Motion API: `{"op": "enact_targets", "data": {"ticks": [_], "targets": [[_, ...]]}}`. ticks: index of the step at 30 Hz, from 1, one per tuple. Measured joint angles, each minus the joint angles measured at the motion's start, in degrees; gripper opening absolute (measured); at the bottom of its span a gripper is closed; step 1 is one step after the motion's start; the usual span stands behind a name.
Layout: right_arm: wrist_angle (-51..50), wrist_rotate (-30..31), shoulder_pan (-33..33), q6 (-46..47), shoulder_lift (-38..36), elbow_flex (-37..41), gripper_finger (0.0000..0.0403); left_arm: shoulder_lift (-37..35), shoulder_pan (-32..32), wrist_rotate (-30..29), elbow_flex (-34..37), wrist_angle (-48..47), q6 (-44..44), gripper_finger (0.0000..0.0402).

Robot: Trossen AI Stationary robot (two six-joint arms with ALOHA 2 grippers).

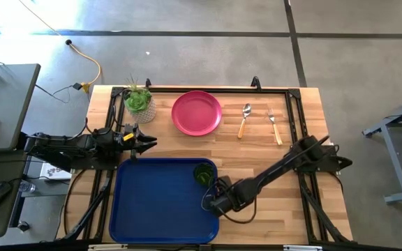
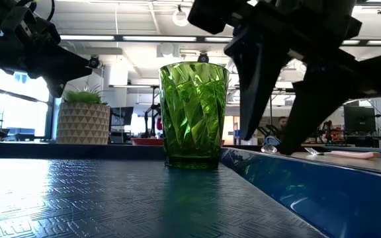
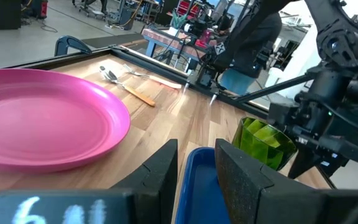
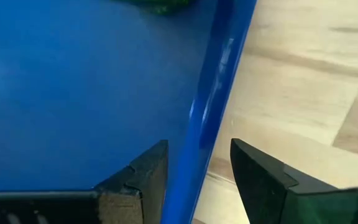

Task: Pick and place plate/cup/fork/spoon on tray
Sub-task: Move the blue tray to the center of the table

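Note:
The dark green cup [image 1: 203, 173] stands upright on its base in the far right corner of the blue tray [image 1: 159, 209]; it also shows in the low view [image 2: 194, 116]. The pink-red plate [image 1: 197, 112], the spoon [image 1: 245, 118] and the fork [image 1: 275, 125] lie on the wood beyond the tray. My right gripper [image 1: 210, 202] is open and empty, one finger over the tray floor and one over the table, astride the tray's right rim [image 4: 213, 93]. My left gripper [image 1: 150, 143] is open and empty just beyond the tray's far edge.
A succulent in a pale pot [image 1: 139, 103] stands at the far left of the table beside the plate. Black frame rails [image 1: 295, 111] run along the table's far and side edges. Bare wood lies between the tray and the tableware.

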State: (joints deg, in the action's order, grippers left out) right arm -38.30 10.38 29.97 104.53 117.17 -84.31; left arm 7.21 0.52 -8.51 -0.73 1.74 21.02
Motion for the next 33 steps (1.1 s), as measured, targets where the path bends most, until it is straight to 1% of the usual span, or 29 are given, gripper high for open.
{"op": "enact_targets", "data": {"ticks": [14,16,24,28,33], "targets": [[3.01,-0.17,2.38,5.03,2.57,0.00,0.0162,0.02,0.01,0.00,0.00,0.00,0.00,0.0099],[2.99,-0.15,2.35,5.11,2.57,0.00,0.0150,0.00,0.00,0.00,0.00,0.00,-0.05,0.0099],[3.03,-0.51,2.31,6.08,2.57,-0.04,0.0074,0.01,0.01,0.02,0.00,0.00,-0.03,0.0099],[2.77,-0.36,2.33,7.73,2.55,-0.04,0.0054,0.02,0.00,0.01,0.00,0.00,-0.03,0.0099],[1.86,-0.38,2.33,10.25,2.53,-0.10,0.0043,0.00,0.01,0.00,0.00,0.00,-0.08,0.0099]]}}
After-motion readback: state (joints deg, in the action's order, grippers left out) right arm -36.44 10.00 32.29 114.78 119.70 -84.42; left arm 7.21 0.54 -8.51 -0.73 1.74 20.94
